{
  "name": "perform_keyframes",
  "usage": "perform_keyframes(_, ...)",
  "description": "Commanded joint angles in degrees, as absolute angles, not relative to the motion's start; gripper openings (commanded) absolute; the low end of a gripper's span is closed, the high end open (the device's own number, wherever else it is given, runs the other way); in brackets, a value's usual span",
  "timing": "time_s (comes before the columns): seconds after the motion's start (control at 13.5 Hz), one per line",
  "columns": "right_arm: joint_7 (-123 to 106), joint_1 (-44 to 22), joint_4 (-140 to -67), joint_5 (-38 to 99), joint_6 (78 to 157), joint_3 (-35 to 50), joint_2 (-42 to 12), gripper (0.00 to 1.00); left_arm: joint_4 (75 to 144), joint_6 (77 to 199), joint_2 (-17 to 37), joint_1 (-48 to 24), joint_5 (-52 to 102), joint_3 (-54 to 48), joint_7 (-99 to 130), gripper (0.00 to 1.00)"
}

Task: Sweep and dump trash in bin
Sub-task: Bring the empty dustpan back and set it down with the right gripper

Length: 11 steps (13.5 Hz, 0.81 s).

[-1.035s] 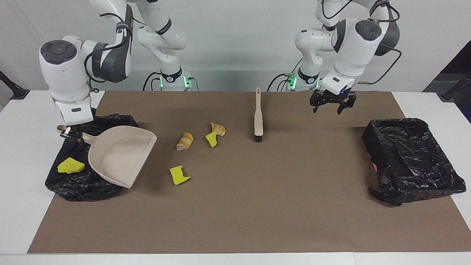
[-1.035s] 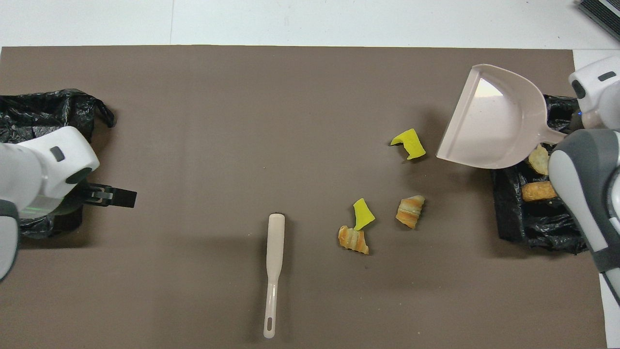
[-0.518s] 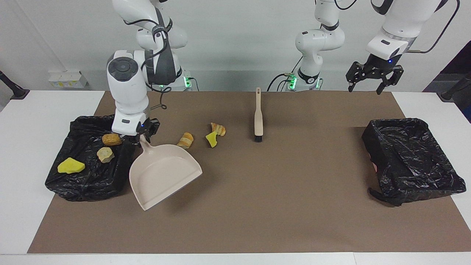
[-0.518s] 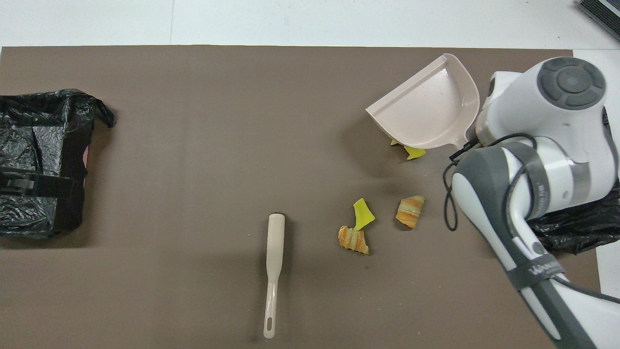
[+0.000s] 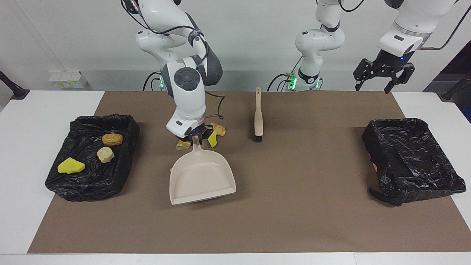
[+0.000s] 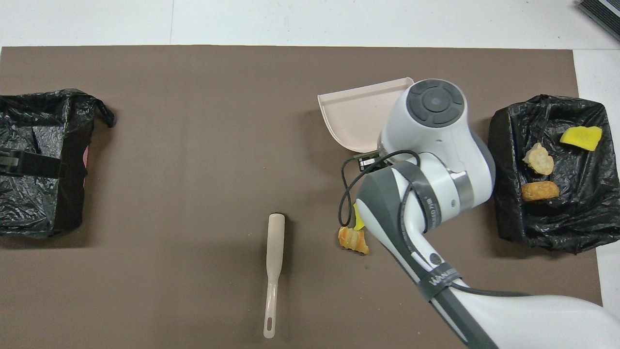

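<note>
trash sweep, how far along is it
Done: three pieces, one yellow chunk and two tan lumps, lie in the bin at the right arm's end.

In hand: the right gripper holds the dustpan by its handle; the pan looks empty.

Left: at least three pieces sit on the mat near that gripper. The brush lies untouched. The left gripper waits open, raised.

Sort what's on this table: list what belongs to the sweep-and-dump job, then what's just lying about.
For the job: dustpan, held by the right gripper; brush; loose trash on the mat; bin holding three pieces.

Lying about: second, empty bin; left gripper waits open, raised.
</note>
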<state>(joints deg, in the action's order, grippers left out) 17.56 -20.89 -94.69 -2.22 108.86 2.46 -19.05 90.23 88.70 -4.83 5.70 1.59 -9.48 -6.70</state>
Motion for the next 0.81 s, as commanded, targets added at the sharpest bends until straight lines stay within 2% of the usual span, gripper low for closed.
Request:
perform_keyframes(0.0, 27.99, -24.94, -86.43, 1.05, 109.68, 2.11, -27.48, 0.00, 89.65, 88.42, -4.75, 6.68, 1.32, -10.20, -7.12, 1.00)
perform_keyframes(0.15, 35.92, -27.76, -78.70, 1.23, 110.21, 2.11, -34.07, 0.00, 90.09, 88.16, -4.83, 6.68, 1.32, -10.20, -7.47, 1.00)
perform_keyframes(0.3, 38.13, -28.65, -74.29, 2.28, 110.91, 3.33, -37.78, 0.00, 90.18, 88.59, -4.75, 6.59, 1.41, -10.11, -7.38, 1.00)
perform_keyframes(0.52, 38.58, -30.76, -72.86, 2.46, 114.08, 3.34, -39.90, 0.00, 90.26, 88.42, -4.75, 6.68, 1.41, -10.11, -7.38, 1.00)
perform_keyframes(0.59, 38.58, -30.24, -73.12, 2.98, 114.52, 3.34, -39.90, 0.44, 90.26, 88.42, -4.75, 6.59, 1.41, -10.11, -7.38, 1.00)
perform_keyframes(0.67, 38.32, -30.06, -73.65, 4.21, 116.26, 3.34, -39.64, 0.99, 90.26, 88.50, -4.75, 6.68, 1.41, -10.11, -7.38, 1.00)
perform_keyframes(0.74, 37.62, -30.32, -74.52, 3.61, 117.41, 3.34, -38.86, 1.00, 90.18, 88.77, -4.49, 6.59, 1.49, -10.11, -7.21, 1.00)
